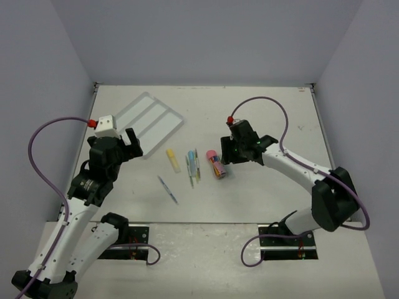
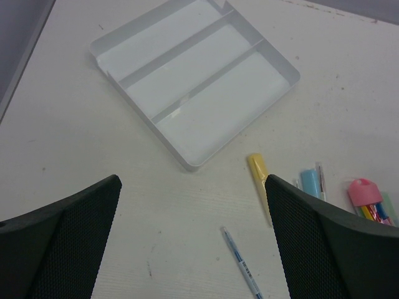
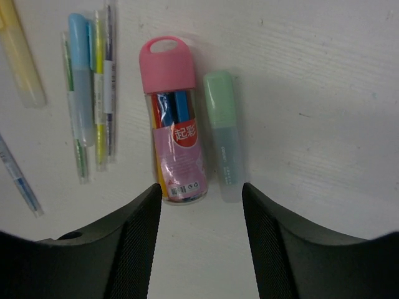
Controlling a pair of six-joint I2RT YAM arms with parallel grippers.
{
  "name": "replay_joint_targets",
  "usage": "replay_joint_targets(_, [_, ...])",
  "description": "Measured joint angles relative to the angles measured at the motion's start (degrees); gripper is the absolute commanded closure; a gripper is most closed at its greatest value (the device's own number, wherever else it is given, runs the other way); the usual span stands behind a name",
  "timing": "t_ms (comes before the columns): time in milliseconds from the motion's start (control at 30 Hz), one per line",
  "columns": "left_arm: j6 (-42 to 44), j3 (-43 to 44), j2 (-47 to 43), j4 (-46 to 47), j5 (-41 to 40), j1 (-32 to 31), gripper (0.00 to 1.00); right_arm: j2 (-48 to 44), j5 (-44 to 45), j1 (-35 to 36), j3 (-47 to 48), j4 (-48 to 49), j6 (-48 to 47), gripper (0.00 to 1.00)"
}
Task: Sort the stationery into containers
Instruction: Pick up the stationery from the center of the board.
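The right gripper (image 3: 201, 190) hangs half open over the pink tube (image 3: 174, 124), well away from the tray (image 2: 212, 112), holding nothing, I think. The green marker (image 3: 223, 134) lies just beside the tube, so both could get pinched. The left gripper (image 2: 192, 180) is wide open and empty, near the tray.

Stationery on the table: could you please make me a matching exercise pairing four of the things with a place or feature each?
1 tube
2 tray
3 yellow highlighter
4 blue pen

A lying apart from the others
B pink cap
C three compartments
D closest to the tray

Pairs: 1-B; 2-C; 3-D; 4-A
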Motion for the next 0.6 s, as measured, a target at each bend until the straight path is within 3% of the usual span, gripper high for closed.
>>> replay_joint_targets(600, [0.0, 0.0, 1.2, 0.1, 1.4, 0.6, 0.00, 18.9, 1.1, 6.6, 8.2, -0.8, -0.1, 0.49])
